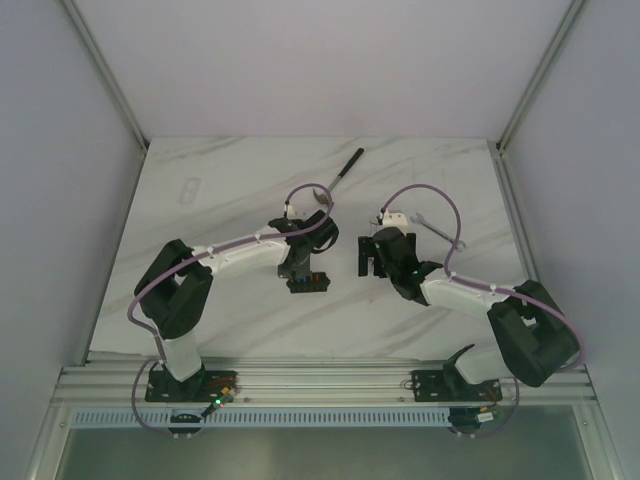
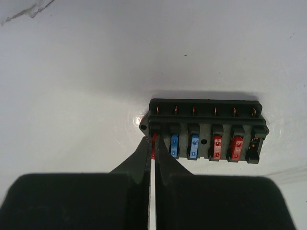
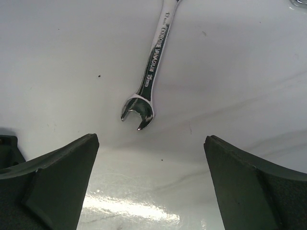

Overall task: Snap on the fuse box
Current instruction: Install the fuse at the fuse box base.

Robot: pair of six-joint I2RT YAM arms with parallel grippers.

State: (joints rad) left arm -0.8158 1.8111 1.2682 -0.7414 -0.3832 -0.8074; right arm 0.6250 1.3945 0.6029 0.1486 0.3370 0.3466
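White marble table [image 1: 200, 300], with the left arm reaching to mid-table where the black fuse box [image 2: 206, 128] lies flat. Its row of red and blue fuses is exposed, and most of the box sits to the right of the left gripper [image 2: 154, 152]. That claw is narrow, only a sliver of gap, tips pinched on the red fuse [image 2: 153, 145] in the box's left-end slot. Right gripper [image 3: 151, 141] gapes wide and holds nothing, well apart from the box, with a chrome wrench [image 3: 151, 72] on the table just beyond its tips.
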